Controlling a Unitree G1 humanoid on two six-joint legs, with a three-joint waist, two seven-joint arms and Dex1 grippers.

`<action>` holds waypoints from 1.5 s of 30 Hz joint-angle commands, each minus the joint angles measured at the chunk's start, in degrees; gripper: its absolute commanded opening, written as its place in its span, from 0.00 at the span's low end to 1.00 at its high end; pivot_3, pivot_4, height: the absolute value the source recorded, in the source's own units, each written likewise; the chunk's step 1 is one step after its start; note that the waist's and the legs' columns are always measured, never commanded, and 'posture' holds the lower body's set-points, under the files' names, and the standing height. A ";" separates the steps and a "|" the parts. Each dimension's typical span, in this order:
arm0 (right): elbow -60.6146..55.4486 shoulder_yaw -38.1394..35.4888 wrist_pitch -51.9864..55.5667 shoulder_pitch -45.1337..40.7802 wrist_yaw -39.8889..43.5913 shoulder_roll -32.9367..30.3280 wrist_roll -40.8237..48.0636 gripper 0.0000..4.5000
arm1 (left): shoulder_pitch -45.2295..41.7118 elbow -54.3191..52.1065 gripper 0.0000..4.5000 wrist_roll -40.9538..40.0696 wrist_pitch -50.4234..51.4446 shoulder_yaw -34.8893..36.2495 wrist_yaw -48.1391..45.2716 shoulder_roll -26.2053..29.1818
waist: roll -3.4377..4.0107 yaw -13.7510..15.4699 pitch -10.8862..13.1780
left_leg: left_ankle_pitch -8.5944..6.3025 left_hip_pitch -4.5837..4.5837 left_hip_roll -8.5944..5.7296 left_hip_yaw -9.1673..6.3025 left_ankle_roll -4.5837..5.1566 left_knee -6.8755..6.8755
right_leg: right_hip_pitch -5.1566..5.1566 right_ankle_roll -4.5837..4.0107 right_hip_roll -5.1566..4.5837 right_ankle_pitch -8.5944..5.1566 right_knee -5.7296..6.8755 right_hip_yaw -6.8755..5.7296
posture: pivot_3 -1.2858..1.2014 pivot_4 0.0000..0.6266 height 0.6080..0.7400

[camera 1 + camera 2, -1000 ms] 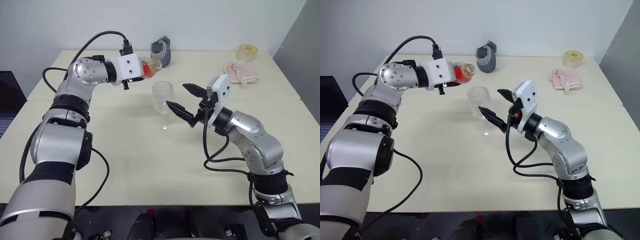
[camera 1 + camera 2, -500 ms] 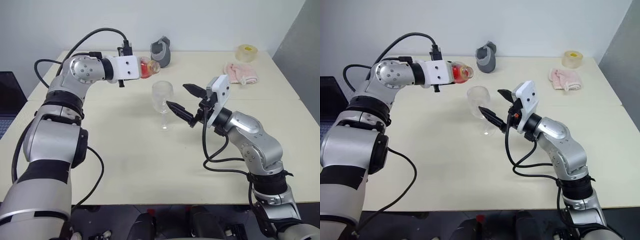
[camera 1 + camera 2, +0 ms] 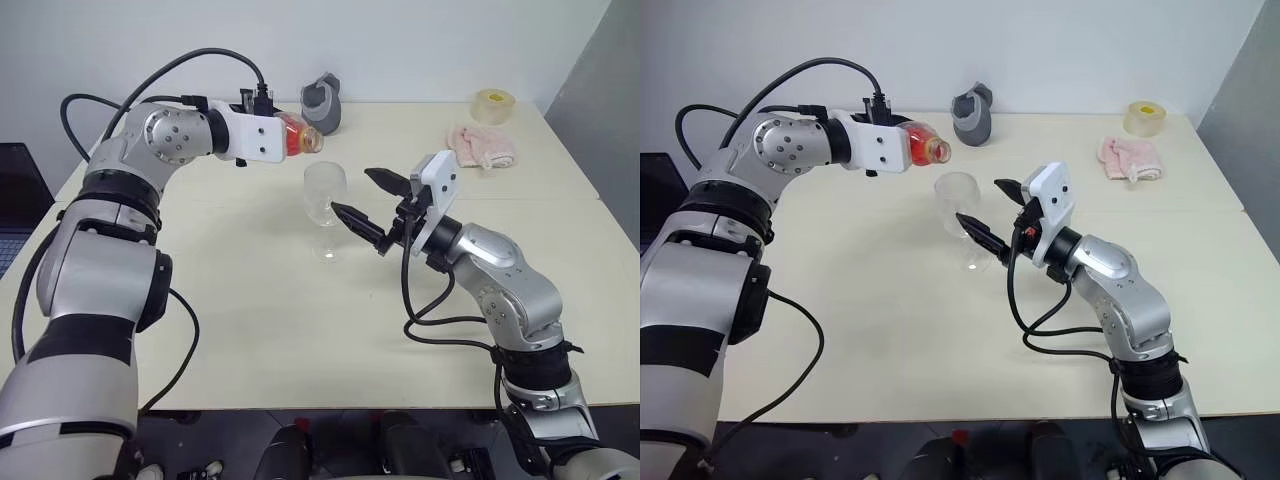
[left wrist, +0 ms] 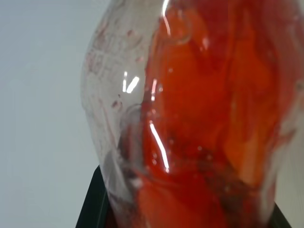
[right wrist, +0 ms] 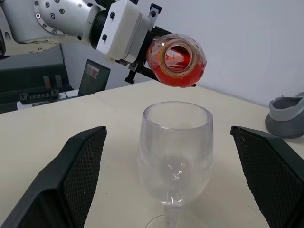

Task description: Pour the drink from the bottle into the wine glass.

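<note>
The left gripper (image 3: 283, 139) is clamped on the bottle (image 3: 298, 137), tipped above the empty wine glass (image 3: 325, 195), so pouring's just starting. Right gripper (image 3: 372, 203) sits wide open, holding nothing, just short of the glass. Next it probably needs more tilt with the mouth over the bowl.

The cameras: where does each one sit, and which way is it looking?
Left and right eye views: on the head, looking forward and down over the table; both arms show, the left gripper shut on the bottle.
Left wrist view: on the left wrist, right up against the bottle and its red drink.
Right wrist view: on the right wrist, facing the wine glass between its open black fingers.
Shared: the right wrist and eye views both show bottle and glass.
</note>
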 commanded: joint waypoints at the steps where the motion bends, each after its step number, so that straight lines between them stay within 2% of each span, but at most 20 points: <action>1: -1.37 -0.28 -0.65 -0.16 0.06 0.27 0.22 1.00 | -3.05 -0.38 0.31 0.13 -0.76 0.04 1.77 1.41 | 0.00 0.00 0.00 | 0.00 0.00 0.00 0.00 0.00 0.00 | 0.00 0.00 0.00 0.00 0.00 0.00 | 0.52 0.24 1.00; 45: -1.13 0.14 -1.80 0.75 0.61 0.55 -0.54 1.00 | -6.35 0.38 0.31 6.82 -3.78 -5.17 8.71 2.93 | 0.00 -0.07 0.00 | 0.00 0.00 -0.01 0.01 0.00 0.02 | 0.00 0.00 0.00 0.00 0.03 0.00 | 0.52 0.24 1.00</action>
